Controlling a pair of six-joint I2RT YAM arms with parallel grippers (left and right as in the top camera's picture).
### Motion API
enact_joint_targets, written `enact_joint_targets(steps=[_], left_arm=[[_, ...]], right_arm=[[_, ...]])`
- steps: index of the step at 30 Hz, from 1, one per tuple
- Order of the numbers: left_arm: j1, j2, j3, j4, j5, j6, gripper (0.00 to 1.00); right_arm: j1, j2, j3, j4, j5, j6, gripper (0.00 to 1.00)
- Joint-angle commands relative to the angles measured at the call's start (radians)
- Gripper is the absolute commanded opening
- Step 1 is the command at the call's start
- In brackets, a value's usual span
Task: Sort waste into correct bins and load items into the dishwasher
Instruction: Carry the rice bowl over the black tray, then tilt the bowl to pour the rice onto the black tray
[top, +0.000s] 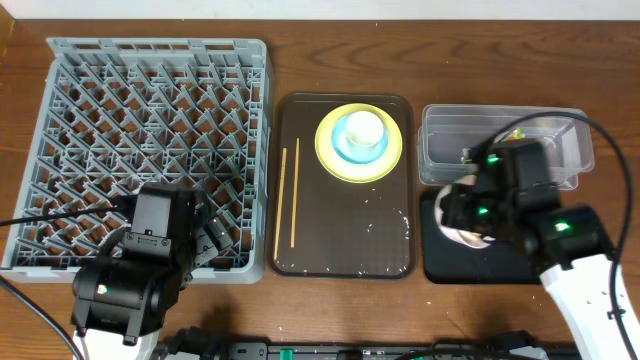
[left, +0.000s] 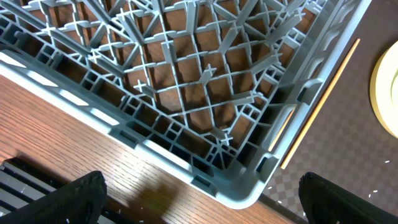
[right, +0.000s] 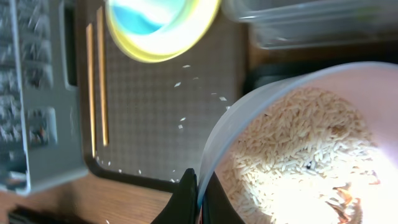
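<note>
My right gripper (top: 473, 218) (right: 199, 196) is shut on the rim of the white bowl (top: 468, 238) (right: 249, 130), which is full of rice grains (right: 305, 149) and is over the black tray (top: 480, 268). The clear tub (top: 500, 145) sits behind it, with a bit of wrapper (top: 515, 133) inside. The yellow plate (top: 359, 150), light blue bowl (top: 352, 148) and white cup (top: 364, 127) are stacked on the brown serving tray (top: 343, 230). The chopsticks (top: 295, 190) (left: 323, 99) lie at its left. My left gripper (top: 215, 240) (left: 205, 205) is open and empty at the front right corner of the dish rack (top: 150, 150) (left: 186, 81).
Loose rice grains (right: 186, 93) are scattered over the brown serving tray, mostly at its right and front. The rack's grey corner lies just under the left fingers. The tissue is not in view.
</note>
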Motion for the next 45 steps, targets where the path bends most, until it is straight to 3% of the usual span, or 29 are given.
enact_joint_targets(steps=[1,18,28,38,45], left_arm=[[0.004,-0.002,0.006,-0.005,-0.016,0.006,1.0],[0.004,-0.002,0.006,-0.005,-0.016,0.006,1.0],[0.004,-0.002,0.006,-0.005,-0.016,0.006,1.0],[0.004,-0.002,0.006,-0.005,-0.016,0.006,1.0],[0.004,-0.002,0.006,-0.005,-0.016,0.006,1.0]], right_arm=[[-0.127,-0.01,0.002,-0.027,-0.134,-0.065,0.01],[-0.485,-0.011,-0.092,-0.04,-0.442,-0.249,0.01],[-0.674,-0.01,-0.32,0.167,-0.866,-0.399,0.01],[-0.847,-0.01,-0.506,0.336,-1.078,-0.408,0.01],[-0.915,-0.01,-0.531,0.365,-1.18,-0.428,0.01]])
